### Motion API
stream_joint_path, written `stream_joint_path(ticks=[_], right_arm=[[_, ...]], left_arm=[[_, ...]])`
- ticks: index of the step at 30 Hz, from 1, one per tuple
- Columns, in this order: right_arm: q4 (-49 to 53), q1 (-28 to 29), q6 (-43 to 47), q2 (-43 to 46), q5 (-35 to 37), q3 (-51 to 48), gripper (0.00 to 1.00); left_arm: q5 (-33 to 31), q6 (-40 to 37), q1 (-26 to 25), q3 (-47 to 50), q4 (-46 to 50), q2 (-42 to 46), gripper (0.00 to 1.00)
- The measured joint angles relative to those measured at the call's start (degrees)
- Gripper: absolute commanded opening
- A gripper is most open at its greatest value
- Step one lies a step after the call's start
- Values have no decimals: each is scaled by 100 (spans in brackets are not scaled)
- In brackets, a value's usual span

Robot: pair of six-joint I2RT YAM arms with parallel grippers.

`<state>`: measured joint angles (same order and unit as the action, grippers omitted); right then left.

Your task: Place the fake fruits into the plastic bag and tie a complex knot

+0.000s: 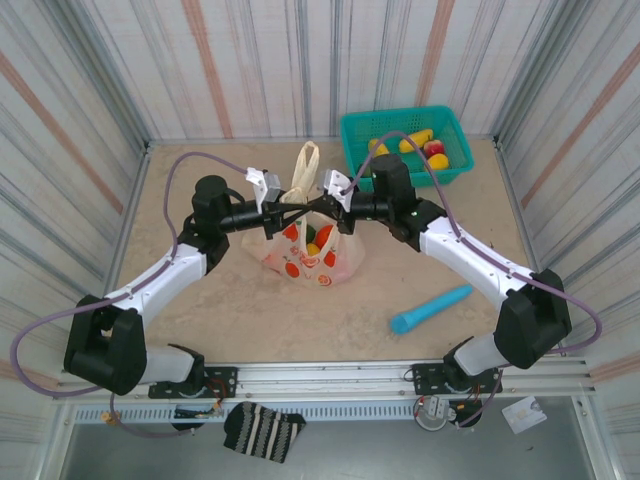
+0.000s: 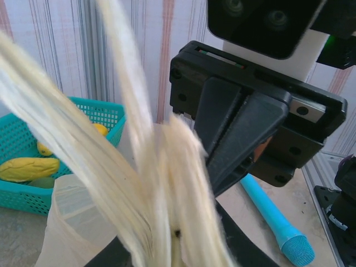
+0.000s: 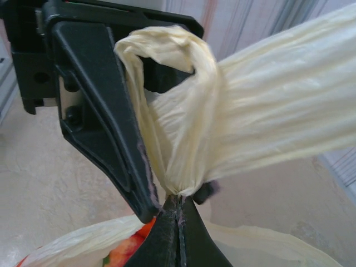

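Note:
The plastic bag (image 1: 335,262) stands mid-table with fake fruits (image 1: 318,240) inside, red, yellow and green. Both grippers meet just above its mouth. My right gripper (image 3: 179,196) is shut on a bunched cream handle (image 3: 183,128), which loops up and stretches away to the right. My left gripper (image 1: 300,206) faces it; its black fingers (image 3: 100,111) stand apart on either side of that bunch. In the left wrist view, blurred handle strands (image 2: 161,194) run between my left gripper's spread fingers (image 2: 247,239), and the shut right gripper (image 2: 217,172) sits just behind them. One handle loop (image 1: 305,165) rises behind the bag.
A teal mesh basket (image 1: 360,130) at the back right holds more fruits (image 1: 420,145), yellow and red. A blue stick (image 1: 430,308) lies front right of the bag. Striped walls close in the table on three sides.

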<state>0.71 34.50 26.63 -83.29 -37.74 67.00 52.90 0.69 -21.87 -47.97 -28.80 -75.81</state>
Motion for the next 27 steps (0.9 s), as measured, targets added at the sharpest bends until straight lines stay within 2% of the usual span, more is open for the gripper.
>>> stream_joint_path(ticks=[4, 12, 17, 18, 19, 21, 23, 27], right_arm=[[122, 4, 138, 0, 0, 0, 0], [264, 4, 271, 0, -4, 0, 0], [313, 4, 361, 0, 26, 48, 0], [334, 4, 365, 0, 44, 61, 18], [341, 4, 356, 0, 59, 68, 31], [350, -9, 297, 28, 116, 68, 47], [306, -59, 74, 129, 151, 39, 55], [107, -374, -1038, 549, 216, 42, 56]], left_arm=[[7, 46, 0, 0, -11, 0, 26], [72, 109, 0, 0, -105, -4, 0], [114, 103, 0, 0, -127, -4, 0], [111, 103, 0, 0, -140, -4, 0], [109, 103, 0, 0, -149, -4, 0], [98, 98, 0, 0, -157, -4, 0], [35, 72, 0, 0, -160, -4, 0], [-160, -4, 0, 22, -291, -4, 0]])
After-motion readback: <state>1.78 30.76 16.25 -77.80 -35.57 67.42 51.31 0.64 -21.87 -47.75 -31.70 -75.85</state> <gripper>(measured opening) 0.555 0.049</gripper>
